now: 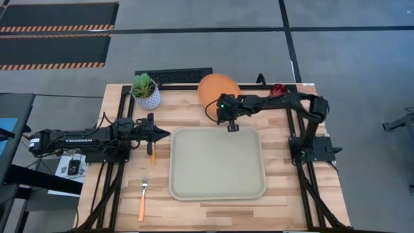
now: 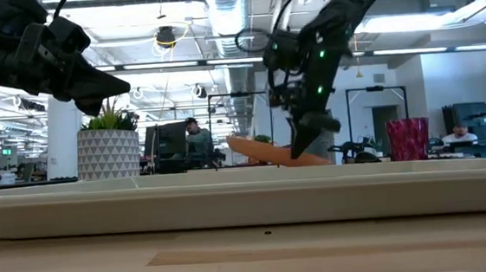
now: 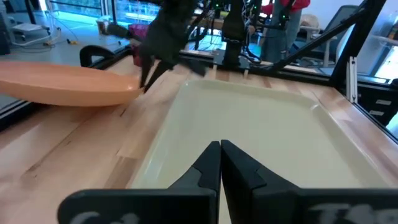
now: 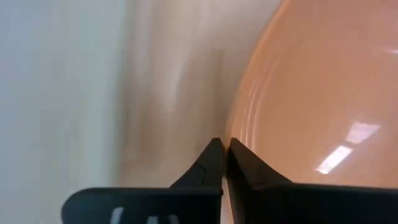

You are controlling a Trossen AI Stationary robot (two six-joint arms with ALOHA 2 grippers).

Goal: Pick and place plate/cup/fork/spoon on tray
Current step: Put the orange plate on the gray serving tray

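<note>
While my left gripper (image 1: 162, 134) waits pinched together and empty at the tray's (image 1: 194, 188) nine o'clock, I work the right gripper (image 1: 231, 125) at its twelve o'clock rim. Its fingers are pressed onto the edge of the plate (image 1: 213, 87), which hangs tilted off the table. I judge it best to carry it inward slowly, then lower it level.

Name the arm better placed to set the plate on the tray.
Right. Its gripper is shut on the plate rim beside the tray; the left gripper hangs shut beyond the tray's other side.
</note>
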